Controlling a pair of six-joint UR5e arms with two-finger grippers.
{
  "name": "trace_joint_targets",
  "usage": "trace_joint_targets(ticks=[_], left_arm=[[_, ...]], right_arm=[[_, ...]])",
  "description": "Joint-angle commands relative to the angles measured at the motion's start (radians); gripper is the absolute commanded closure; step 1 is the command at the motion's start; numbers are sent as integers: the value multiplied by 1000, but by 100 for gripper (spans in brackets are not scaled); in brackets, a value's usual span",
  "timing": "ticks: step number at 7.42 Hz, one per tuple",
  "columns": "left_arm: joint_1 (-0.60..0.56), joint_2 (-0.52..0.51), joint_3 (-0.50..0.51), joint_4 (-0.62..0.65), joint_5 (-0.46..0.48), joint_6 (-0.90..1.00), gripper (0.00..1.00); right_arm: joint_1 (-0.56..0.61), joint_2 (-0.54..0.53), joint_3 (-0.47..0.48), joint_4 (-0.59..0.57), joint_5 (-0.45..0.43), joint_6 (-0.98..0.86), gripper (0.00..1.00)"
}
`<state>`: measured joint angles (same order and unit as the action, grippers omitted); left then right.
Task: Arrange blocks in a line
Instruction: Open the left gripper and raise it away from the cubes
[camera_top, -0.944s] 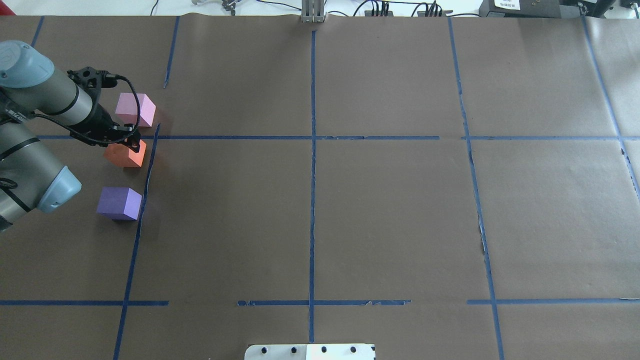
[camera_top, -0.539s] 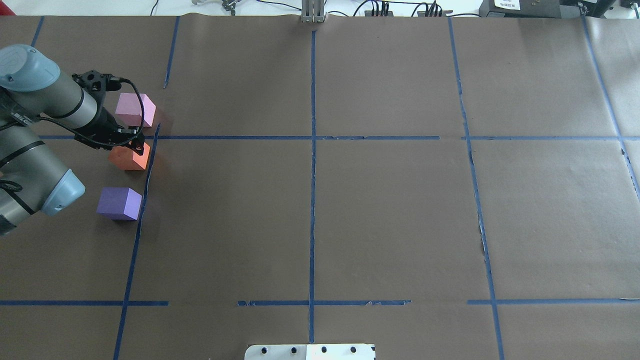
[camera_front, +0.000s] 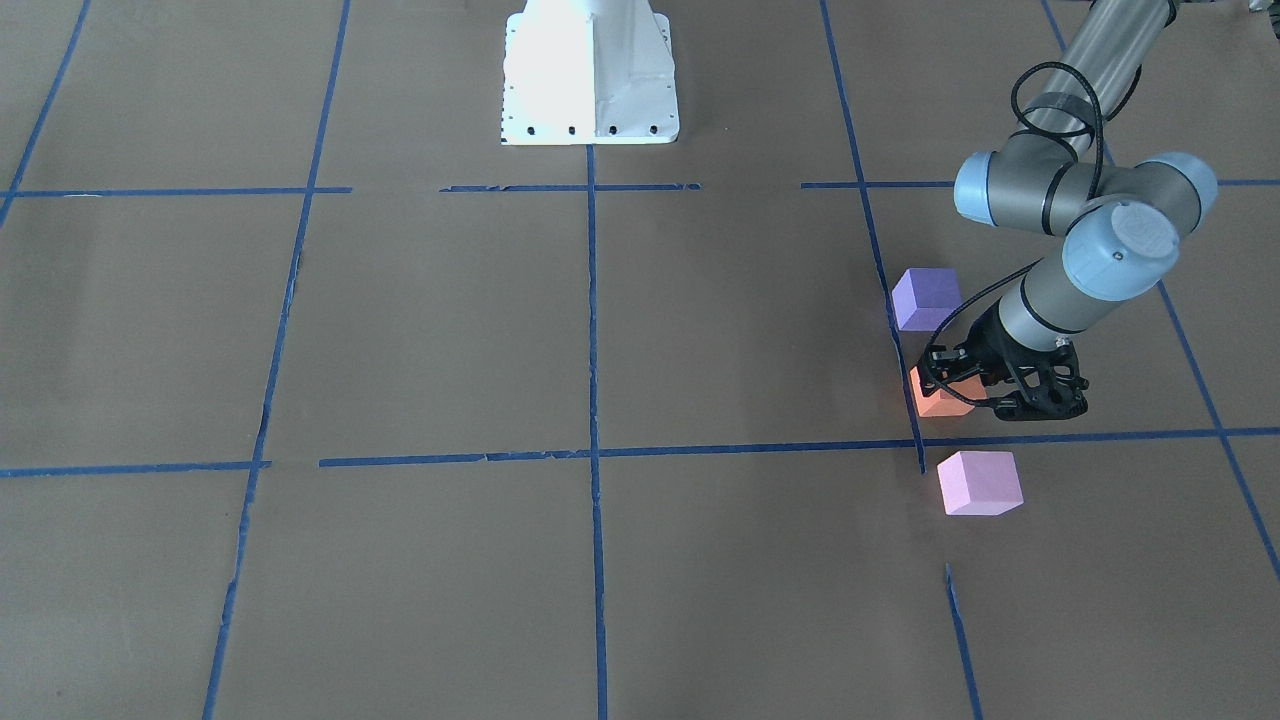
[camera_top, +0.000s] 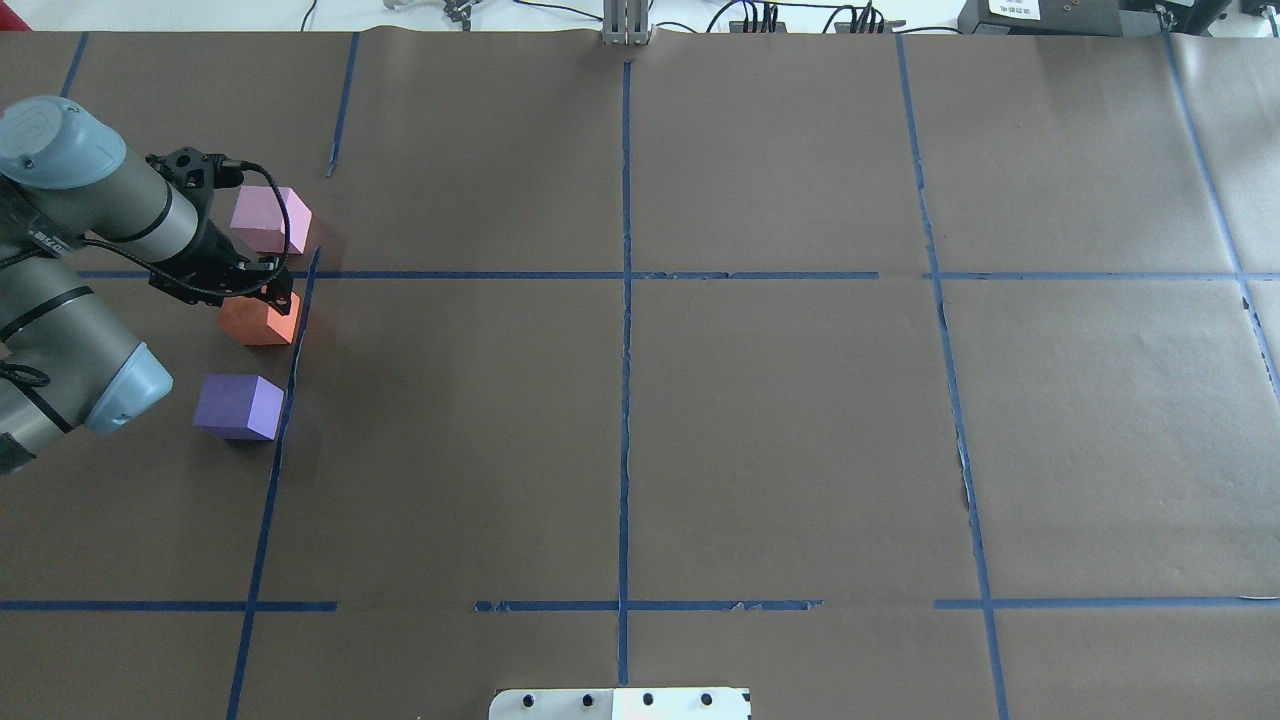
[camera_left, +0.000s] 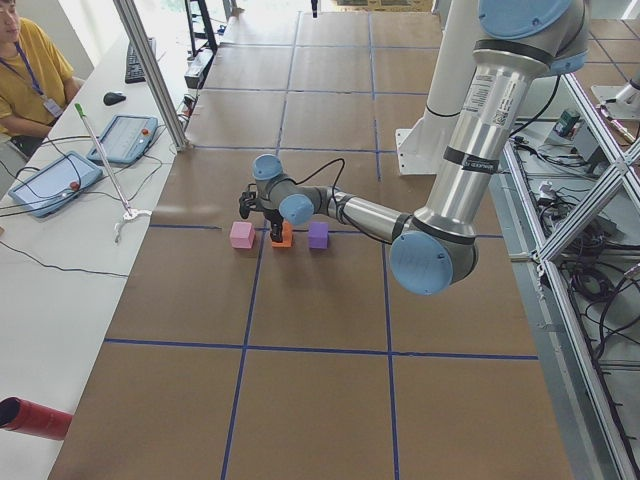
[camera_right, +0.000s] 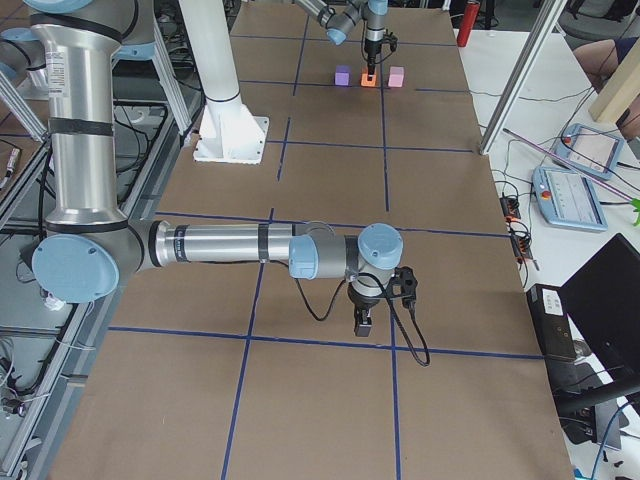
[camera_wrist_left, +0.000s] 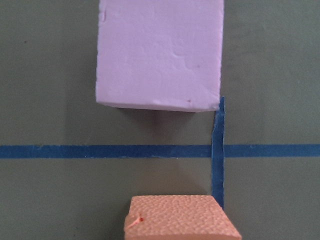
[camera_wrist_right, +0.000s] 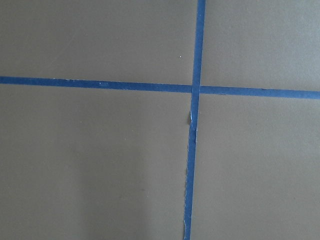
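Left gripper (camera_front: 945, 385): fingers are opening around the top of the orange block (camera_front: 940, 404), wrist pointing straight down. Whether the block sits on the brown paper (camera_front: 700, 330) or hangs a hair above it, I can't tell. It lies between its two mates, the purple block (camera_front: 926, 298) on the robot's side and the pink block (camera_front: 980, 482) on the far side, apart from both, and all three are just beside one blue tape line (camera_front: 880, 270). The row looks nearly made, so I judge this to be the placing of the middle piece. To do it well: square the orange faces to the neighbours', use the tape as the straightedge, centre the block in the gap, and seat it flat before the fingers part fully. Then lift straight up, since foam may cling and twist. The pink cube looks a shade off the others' line, so it may want a nudge. Right gripper (camera_right: 363, 322): far off over bare paper near a tape crossing, open or closed I can't tell. No bins, trays or other containers in sight, and every block lies loose on the paper.
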<state>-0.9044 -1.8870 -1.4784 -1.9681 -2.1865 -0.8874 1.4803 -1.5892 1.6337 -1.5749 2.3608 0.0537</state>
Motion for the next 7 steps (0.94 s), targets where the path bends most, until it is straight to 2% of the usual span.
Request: trace_joint_targets(ticks=[1, 3, 4, 5, 6, 7], left_arm=[[1, 0, 3, 0, 1, 1, 1], [-7, 0, -32, 0, -1, 11, 0], [-31, 17, -134, 21, 2, 13, 0], [-95, 19, -205, 105, -1, 15, 0], [-111, 17, -248, 173, -1, 28, 0], [-111, 17, -247, 178, -1, 47, 0]], right_arm=[[0, 0, 0, 0, 0, 0, 0], [0, 0, 0, 0, 2, 0, 0], [0, 0, 0, 1, 2, 0, 0], [0, 0, 0, 1, 0, 0, 0], [0, 0, 0, 0, 0, 0, 0], [0, 0, 0, 1, 0, 0, 0]])
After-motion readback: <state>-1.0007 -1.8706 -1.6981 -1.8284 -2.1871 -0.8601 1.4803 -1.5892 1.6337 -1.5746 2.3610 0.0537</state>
